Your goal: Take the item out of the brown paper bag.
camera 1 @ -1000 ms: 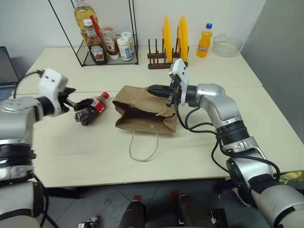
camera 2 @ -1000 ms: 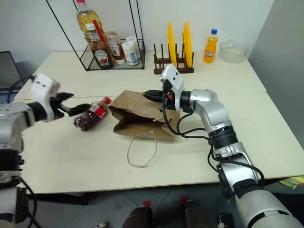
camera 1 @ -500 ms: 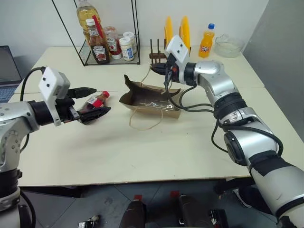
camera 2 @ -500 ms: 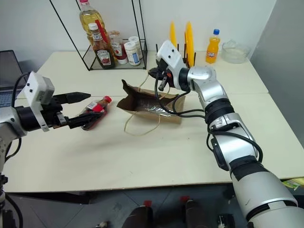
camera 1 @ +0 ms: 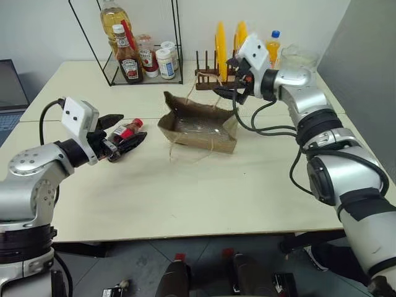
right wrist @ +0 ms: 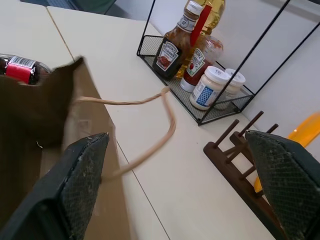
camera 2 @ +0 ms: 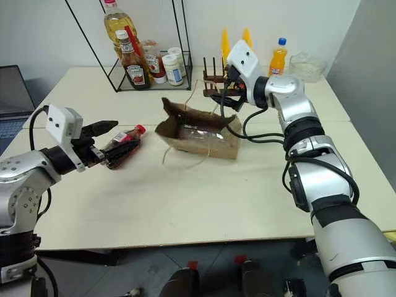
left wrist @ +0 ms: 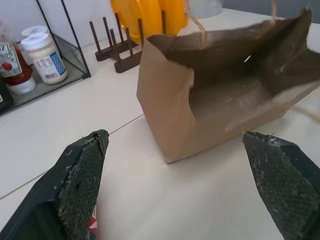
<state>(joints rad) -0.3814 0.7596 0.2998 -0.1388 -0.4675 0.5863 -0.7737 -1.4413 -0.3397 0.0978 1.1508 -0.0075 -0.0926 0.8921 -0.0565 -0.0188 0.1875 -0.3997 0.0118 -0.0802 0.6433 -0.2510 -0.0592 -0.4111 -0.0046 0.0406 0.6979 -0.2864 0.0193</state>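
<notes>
The brown paper bag (camera 1: 198, 127) stands upright in the middle of the table, its mouth open, and what I see of its inside holds nothing. Left of it, out on the table, lies the item (camera 1: 125, 131), a small dark red bottle with a red cap. My left gripper (camera 1: 132, 127) is open, its fingers well above the table, without the bottle between them. My right gripper (camera 1: 230, 80) hovers open above the bag's far edge. One twisted handle (right wrist: 160, 135) runs loosely between the right gripper's fingers.
A wire rack (camera 1: 139, 55) with sauce and oil bottles stands at the back left. A wooden rack with yellow plates (camera 1: 216, 62) sits just behind the bag. An orange soda bottle (camera 1: 272, 49) and a glass bowl (camera 1: 297, 59) are at the back right. A laptop (camera 1: 9, 93) is at the far left.
The right gripper rose up and away with the bag's handle, pulling the flat bag upright and open, then opened and let go. The left gripper moved right and slightly up.
</notes>
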